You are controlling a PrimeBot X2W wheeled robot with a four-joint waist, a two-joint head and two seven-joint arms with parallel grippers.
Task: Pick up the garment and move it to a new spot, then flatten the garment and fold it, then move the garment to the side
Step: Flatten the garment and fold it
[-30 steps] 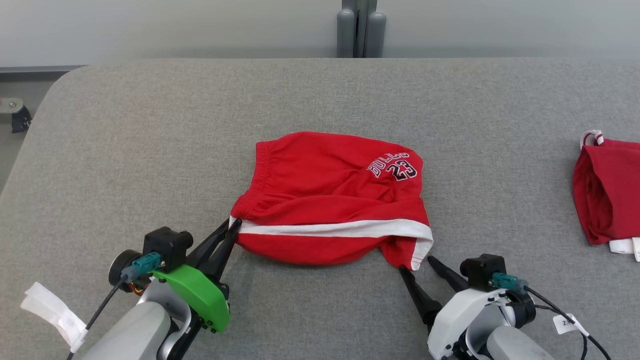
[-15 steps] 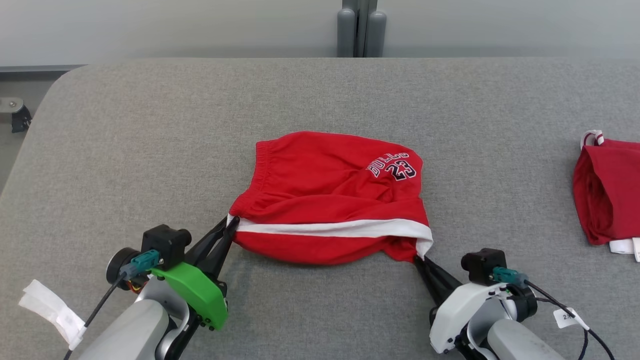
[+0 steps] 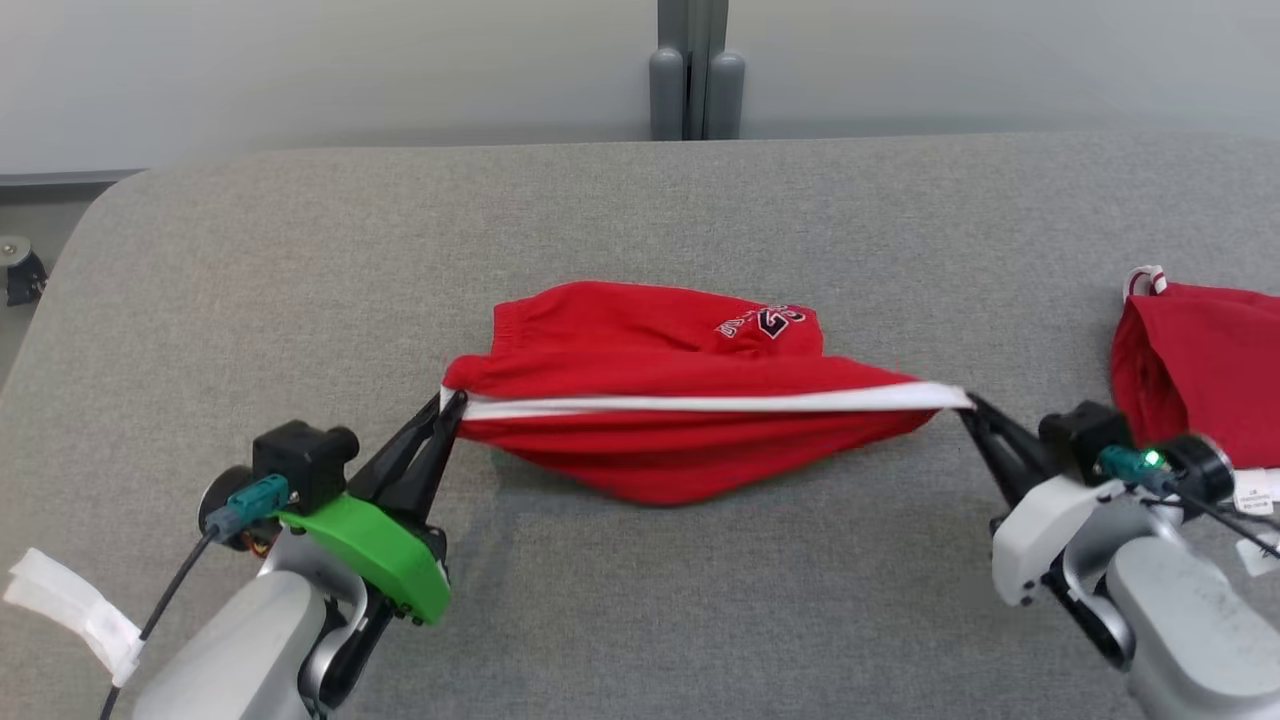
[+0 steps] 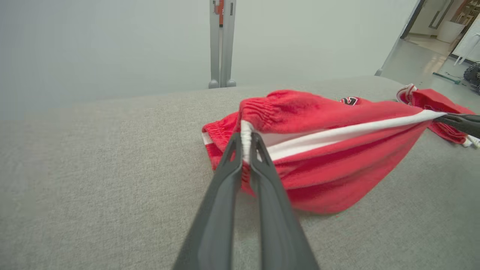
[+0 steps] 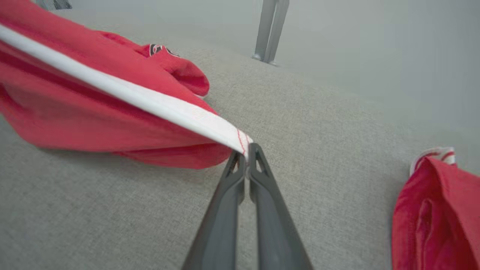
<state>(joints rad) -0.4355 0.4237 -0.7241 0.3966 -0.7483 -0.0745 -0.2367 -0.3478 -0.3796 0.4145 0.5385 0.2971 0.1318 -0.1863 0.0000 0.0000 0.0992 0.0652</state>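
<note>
The garment (image 3: pixel 660 400) is a pair of red shorts with a white side stripe and a "23" print, stretched taut between both grippers and lifted partly off the grey table (image 3: pixel 640 220). My left gripper (image 3: pixel 452 405) is shut on the waistband end; the left wrist view shows that gripper (image 4: pixel 245 139) pinching the white elastic of the garment (image 4: pixel 337 150). My right gripper (image 3: pixel 968 403) is shut on the white hem corner, which the right wrist view shows between that gripper's (image 5: pixel 245 148) tips, with the garment (image 5: pixel 93 97) running off to the left.
A second red garment (image 3: pixel 1200 370) lies at the table's right edge, close behind my right wrist, and also lies low at the right of the right wrist view (image 5: pixel 435 210). A grey post (image 3: pixel 690 70) stands behind the table's far edge. The table's left corner is rounded.
My right gripper has shut on the hem corner and pulled it right and up. The shorts went from slumped to stretched taut. The head camera has shifted slightly.
</note>
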